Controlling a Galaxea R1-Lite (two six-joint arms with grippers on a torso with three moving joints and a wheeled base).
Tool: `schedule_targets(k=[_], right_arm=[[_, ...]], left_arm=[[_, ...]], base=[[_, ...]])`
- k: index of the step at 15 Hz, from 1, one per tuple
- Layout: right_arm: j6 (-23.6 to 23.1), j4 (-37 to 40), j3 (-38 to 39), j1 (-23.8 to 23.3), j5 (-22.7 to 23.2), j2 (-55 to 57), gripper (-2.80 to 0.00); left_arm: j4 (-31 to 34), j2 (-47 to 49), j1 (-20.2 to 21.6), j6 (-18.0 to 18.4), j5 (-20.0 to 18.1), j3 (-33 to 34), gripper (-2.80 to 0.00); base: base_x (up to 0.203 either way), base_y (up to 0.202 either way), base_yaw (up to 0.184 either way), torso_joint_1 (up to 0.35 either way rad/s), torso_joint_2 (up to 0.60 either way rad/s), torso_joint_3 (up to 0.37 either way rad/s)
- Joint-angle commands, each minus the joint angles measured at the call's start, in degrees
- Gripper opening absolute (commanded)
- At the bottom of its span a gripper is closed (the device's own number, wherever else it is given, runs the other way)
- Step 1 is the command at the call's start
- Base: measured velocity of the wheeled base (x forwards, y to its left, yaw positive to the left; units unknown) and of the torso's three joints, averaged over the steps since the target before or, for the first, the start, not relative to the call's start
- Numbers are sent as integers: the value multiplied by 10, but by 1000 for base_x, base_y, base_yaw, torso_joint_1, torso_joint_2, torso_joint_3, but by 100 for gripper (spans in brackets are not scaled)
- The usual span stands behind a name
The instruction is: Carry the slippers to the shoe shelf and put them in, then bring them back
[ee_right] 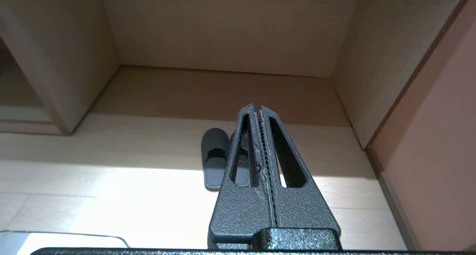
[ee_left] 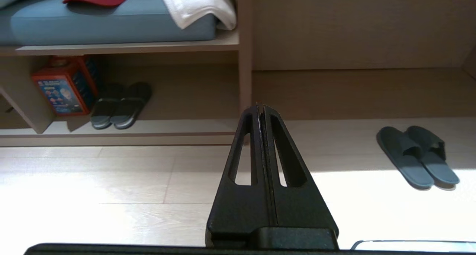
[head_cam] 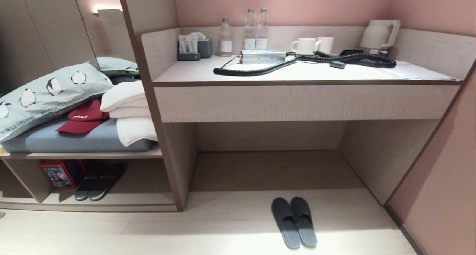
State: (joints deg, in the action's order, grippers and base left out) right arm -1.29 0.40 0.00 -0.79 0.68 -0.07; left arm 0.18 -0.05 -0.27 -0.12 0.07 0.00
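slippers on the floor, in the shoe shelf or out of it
Out. The slippers lie side by side on the floor in front of the desk; the shoe shelf holds another dark pair.

hotel room | desk (head_cam: 297, 76) – kettle (head_cam: 379, 33), water bottles (head_cam: 256, 28), cups (head_cam: 305, 45)

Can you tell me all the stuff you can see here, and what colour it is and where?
slippers: one pair, grey-blue, on the floor before the desk
shoe shelf: one, pale wood, low on the left
black slippers: one pair, in the shoe shelf
red box: one, in the shoe shelf
red cap: one, on the blue cushion
white towels: a stack, beside the cap
water bottles: three, clear, on the desk
mugs: two, white, on the desk
kettle: one, white, on the desk
left gripper: shut, empty
right gripper: shut, empty
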Motion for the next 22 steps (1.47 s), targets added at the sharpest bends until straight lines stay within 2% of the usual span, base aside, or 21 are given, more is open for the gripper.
schedule_targets(k=[1,22], right_arm=[[0,0,1,0,0,0,-280],[0,0,1,0,0,0,-280]], left_arm=[[0,0,0,-1,0,1,-280],[0,0,0,-4,0,1,-280]], base=[[0,199,-6,6,0,7],[0,195,-2,3,2,3]])
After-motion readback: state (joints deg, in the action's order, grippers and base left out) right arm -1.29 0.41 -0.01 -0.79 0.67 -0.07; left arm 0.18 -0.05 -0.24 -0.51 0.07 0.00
